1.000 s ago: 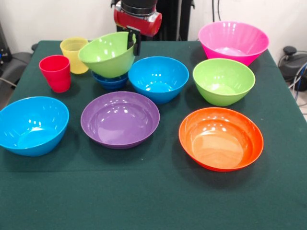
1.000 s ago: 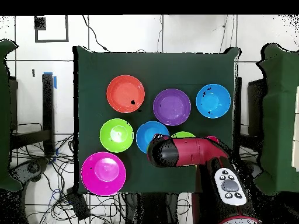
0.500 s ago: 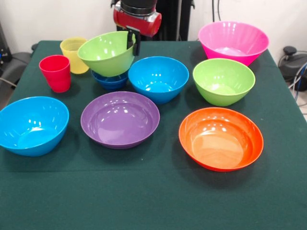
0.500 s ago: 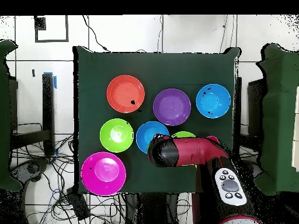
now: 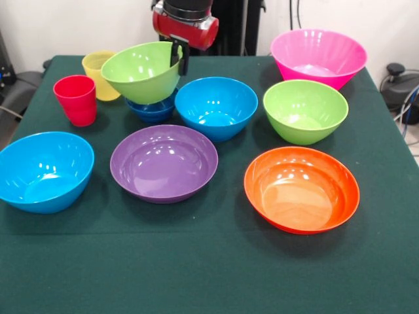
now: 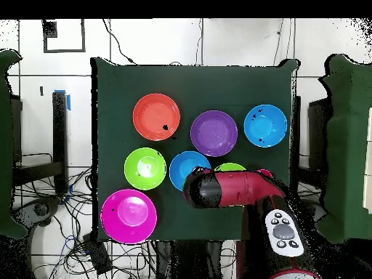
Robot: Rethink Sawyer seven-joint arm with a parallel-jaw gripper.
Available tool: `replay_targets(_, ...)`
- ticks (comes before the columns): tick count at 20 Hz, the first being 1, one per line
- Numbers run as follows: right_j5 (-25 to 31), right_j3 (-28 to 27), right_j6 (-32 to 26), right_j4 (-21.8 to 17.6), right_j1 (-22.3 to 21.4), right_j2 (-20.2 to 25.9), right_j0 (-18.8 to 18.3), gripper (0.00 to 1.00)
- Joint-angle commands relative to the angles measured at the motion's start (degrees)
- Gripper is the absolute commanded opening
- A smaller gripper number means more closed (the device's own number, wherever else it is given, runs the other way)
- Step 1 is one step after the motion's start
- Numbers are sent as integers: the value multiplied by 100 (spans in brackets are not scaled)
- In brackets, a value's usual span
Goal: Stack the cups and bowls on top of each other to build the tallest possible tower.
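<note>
I see the pink bowl at the table's far edge, well apart from the arm. My gripper pinches the rim of 1 tilted lime green bowl, held above the small dark blue bowl.

A green table with cables beside it.
</note>
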Motion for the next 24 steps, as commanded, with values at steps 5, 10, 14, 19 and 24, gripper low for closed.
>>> replay_targets(5, 26, -583, 201, -333, 580, -213, 431, 0)
replay_targets(10, 36, -674, 303, -238, 743, -370, 645, 0)
replay_targets(14, 14, -757, 354, -140, 857, -460, 805, 0)
replay_targets(19, 40, -788, 358, -35, 874, -515, 931, 0)
replay_targets(24, 42, -735, 228, 29, 788, -518, 845, 0)
